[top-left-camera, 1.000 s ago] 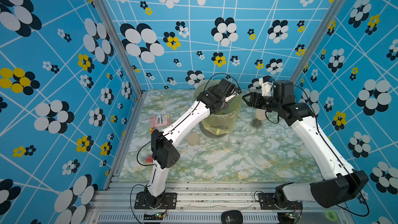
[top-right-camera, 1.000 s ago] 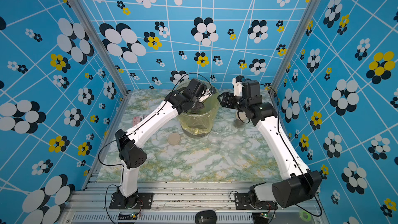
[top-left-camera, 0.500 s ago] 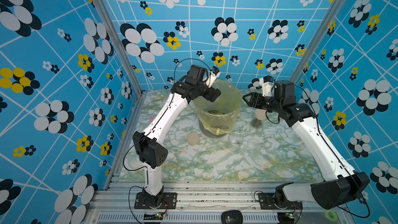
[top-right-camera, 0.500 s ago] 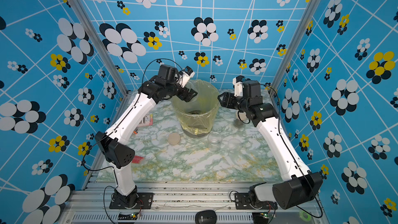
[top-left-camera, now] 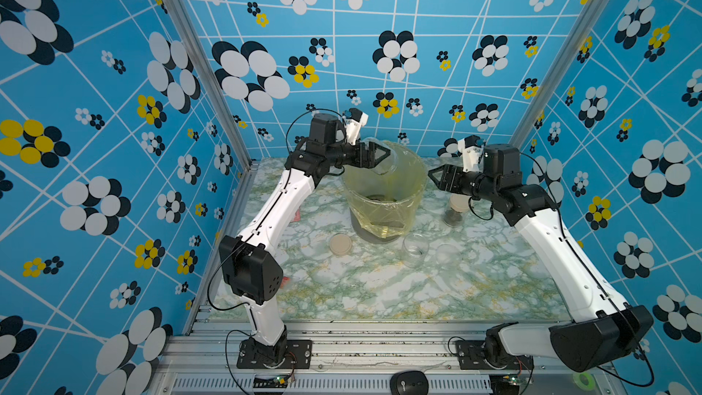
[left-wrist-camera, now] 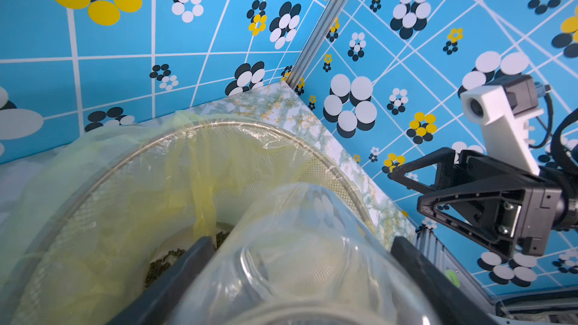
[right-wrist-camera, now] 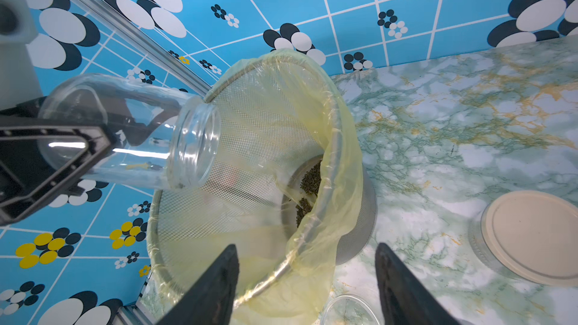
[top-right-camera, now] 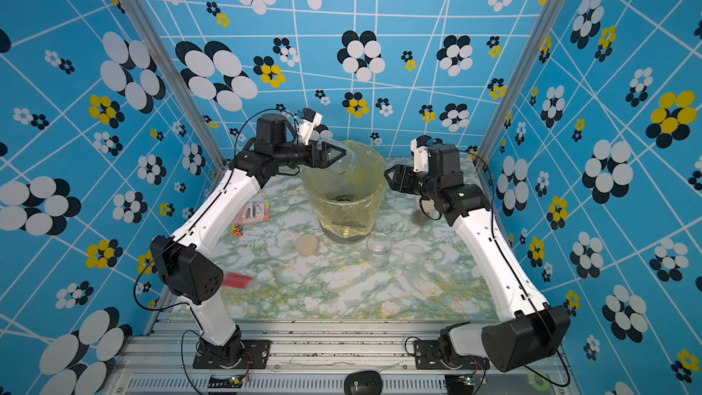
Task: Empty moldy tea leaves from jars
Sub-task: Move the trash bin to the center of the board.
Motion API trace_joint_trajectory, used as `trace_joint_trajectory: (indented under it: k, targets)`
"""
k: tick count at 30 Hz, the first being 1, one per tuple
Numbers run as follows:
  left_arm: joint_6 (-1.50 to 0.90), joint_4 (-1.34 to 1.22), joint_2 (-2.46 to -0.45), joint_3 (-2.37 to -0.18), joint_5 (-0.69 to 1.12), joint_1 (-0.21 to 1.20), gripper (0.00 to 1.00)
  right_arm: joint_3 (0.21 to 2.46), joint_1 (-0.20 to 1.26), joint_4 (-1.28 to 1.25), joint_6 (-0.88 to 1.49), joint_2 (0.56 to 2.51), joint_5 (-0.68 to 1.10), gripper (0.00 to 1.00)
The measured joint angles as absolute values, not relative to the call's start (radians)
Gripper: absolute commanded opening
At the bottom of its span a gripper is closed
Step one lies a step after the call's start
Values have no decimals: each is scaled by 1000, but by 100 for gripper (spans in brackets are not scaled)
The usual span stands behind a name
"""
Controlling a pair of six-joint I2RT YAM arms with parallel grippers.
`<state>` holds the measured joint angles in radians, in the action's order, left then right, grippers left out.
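Hidden or unclear: the lidded jar [top-left-camera: 453, 211], beige-capped with a dark mass inside, stands at 3 o'clock of the bin [top-left-camera: 380, 218] and is half covered by the right arm [top-left-camera: 551, 245] in both top views; the right wrist view cuts off its far edge. The moldy tea leaves [right-wrist-camera: 310, 179] lie at the bin's bottom, partly behind a fold of the yellow bag [right-wrist-camera: 344, 182], with wire mesh showing through the liner. In the left wrist view the held jar [right-wrist-camera: 150, 151] fills the foreground as a blur. Surroundings on the counter [top-left-camera: 380, 294]: a loose beige lid [top-left-camera: 340, 245] at 7 o'clock of the bin; an empty open jar [top-left-camera: 414, 248], upright, at 5 o'clock; a translucent lid [top-left-camera: 446, 254] just beside it; a pink packet [top-right-camera: 256, 212] at 9 o'clock, print unreadable; a small orange item [top-right-camera: 236, 230] and a red strip [top-right-camera: 237, 280] near the left arm [top-right-camera: 212, 214], both too small to identify. Hands: the left hand [top-left-camera: 380, 157] is clamped across the held jar, which tilts mouth-down over the bin's rim at 11 o'clock, clear inside apart from specks at the lip. The right hand [right-wrist-camera: 306, 246] has its fingers spread with nothing between them, just outside the rim at 3 o'clock.
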<state>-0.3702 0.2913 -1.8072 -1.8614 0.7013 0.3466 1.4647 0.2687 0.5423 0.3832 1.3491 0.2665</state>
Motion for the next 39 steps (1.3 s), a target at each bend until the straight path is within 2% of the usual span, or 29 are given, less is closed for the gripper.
trace_joint_trajectory:
  k: [3, 8, 14, 16, 17, 21, 24, 28, 34, 39]
  targets:
    - [-516, 137, -1806, -1785, 751, 294, 22, 1465, 268, 542, 383, 1343, 266, 70]
    - [-639, 28, -1806, -1763, 782, 268, 22, 1465, 268, 542, 383, 1343, 266, 70]
    - [-669, -12, -1804, -1765, 811, 287, 21, 1465, 268, 542, 383, 1343, 266, 70]
    - [-604, 61, -1804, -1791, 785, 297, 22, 1465, 268, 542, 383, 1343, 266, 70]
    - [-544, 117, -1804, -1814, 754, 308, 22, 1465, 268, 542, 383, 1343, 266, 70]
    - [-167, 493, -1805, -2017, 437, 455, 22, 1465, 268, 542, 383, 1343, 266, 70]
    - [43, 618, -1798, -2114, 255, 596, 22, 1465, 268, 542, 383, 1343, 267, 69]
    - [287, 706, -1790, -2129, 12, 712, 21, 1465, 268, 542, 383, 1343, 267, 69]
    - [620, 733, -1830, -2118, -336, 807, 20, 1465, 268, 542, 383, 1343, 266, 69]
    - [781, 727, -1860, -2118, -466, 840, 20, 1465, 268, 542, 383, 1343, 266, 69]
